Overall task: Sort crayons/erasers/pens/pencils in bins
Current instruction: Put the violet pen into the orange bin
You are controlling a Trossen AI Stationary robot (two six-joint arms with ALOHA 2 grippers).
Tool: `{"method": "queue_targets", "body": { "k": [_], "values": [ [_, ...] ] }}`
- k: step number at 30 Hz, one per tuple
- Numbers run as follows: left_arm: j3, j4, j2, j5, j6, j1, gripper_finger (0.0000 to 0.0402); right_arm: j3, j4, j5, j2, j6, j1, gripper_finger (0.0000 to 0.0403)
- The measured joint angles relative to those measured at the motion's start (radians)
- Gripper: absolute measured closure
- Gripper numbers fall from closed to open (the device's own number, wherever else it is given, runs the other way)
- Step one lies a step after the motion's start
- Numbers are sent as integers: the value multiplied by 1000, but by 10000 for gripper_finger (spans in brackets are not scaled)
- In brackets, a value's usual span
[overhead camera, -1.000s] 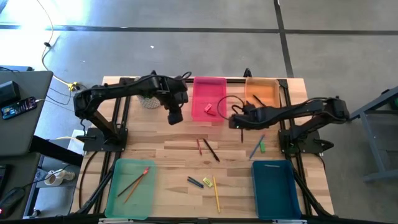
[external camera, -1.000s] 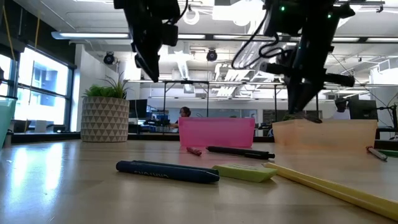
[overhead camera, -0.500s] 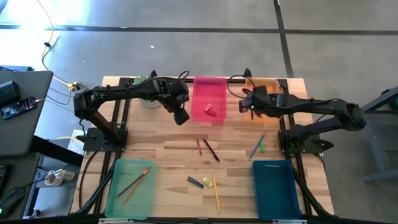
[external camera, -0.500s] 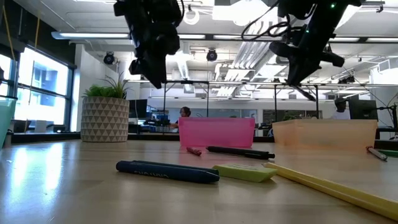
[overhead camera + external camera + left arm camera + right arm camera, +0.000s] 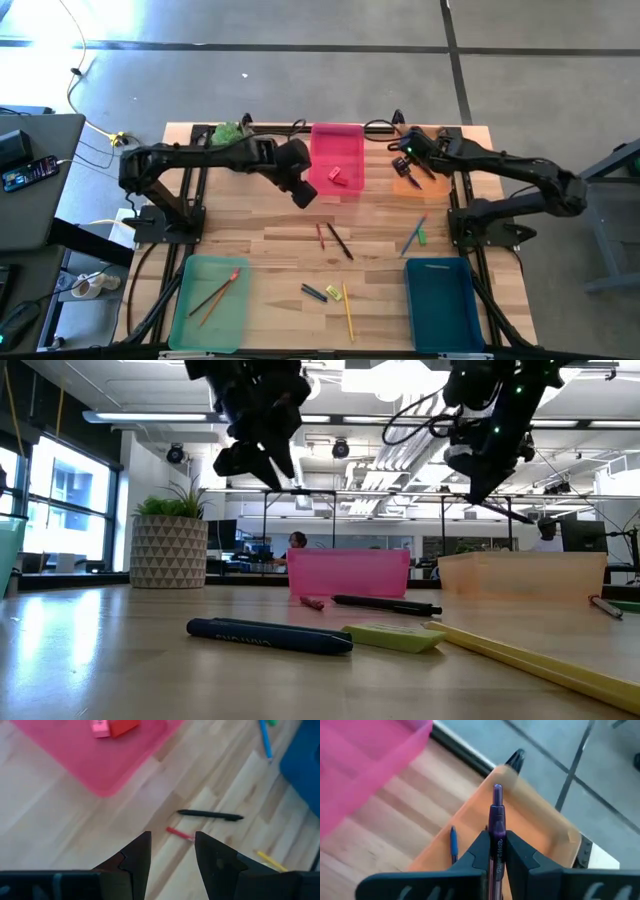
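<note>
Right pincer (image 5: 496, 851) grips a purple pen (image 5: 496, 822) above the orange bin (image 5: 540, 827); left pincer (image 5: 171, 851) hangs released above the tabletop (image 5: 75, 830).

Bare table (image 5: 270, 240) between the bins (image 5: 336, 160)

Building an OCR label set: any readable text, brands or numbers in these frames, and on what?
None readable.
Purple pen in the right gripper: white script on the barrel, too blurred to read.
Blue pen on the table: faint print along its side, too blurred to read.
</note>
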State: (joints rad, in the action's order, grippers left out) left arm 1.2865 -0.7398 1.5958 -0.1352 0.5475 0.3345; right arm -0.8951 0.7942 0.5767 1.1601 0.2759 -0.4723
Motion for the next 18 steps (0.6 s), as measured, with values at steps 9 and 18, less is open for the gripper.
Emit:
{"method": "queue_targets", "body": {
  "k": [9, 18],
  "values": [
    [0, 56, 17, 58, 187, -93, 262, 0, 0, -233, 102, -75, -134, 386],
    [1, 54, 36, 194, 421, -167, 247, 0, 9, -428, 178, -76, -242, 384]
  ]
}}
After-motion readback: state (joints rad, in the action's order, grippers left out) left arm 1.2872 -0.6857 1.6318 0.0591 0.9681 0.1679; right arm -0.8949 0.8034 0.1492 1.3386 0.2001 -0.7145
